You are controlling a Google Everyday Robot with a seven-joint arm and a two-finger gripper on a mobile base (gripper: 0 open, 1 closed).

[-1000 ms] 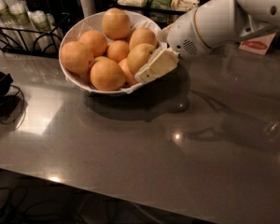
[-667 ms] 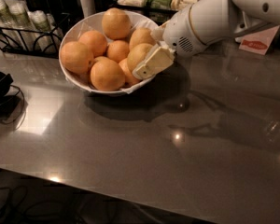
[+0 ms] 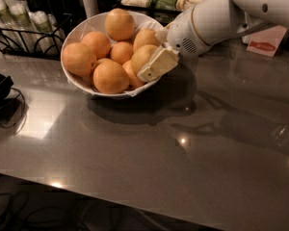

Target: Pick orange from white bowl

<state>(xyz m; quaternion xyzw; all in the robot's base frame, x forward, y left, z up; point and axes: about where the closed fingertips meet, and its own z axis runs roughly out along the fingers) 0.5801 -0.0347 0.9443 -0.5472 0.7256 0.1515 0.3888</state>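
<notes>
We saw the cream-padded gripper reaching into the wide round white bowl on the glossy grey countertop. It rested against the large yellowish dimpled orange at the bowl's right side. Whether it gripped the orange, we could not tell.

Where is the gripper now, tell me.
In the camera view, the gripper is at the white bowl's image-right rim, right beside the orange lying on that side of the pile.

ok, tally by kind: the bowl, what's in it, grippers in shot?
Orange fruits: 8 visible, all in the bowl
White bowl: 1
Gripper: 1, at the bowl's right rim, against a fruit
Total: 10
</notes>
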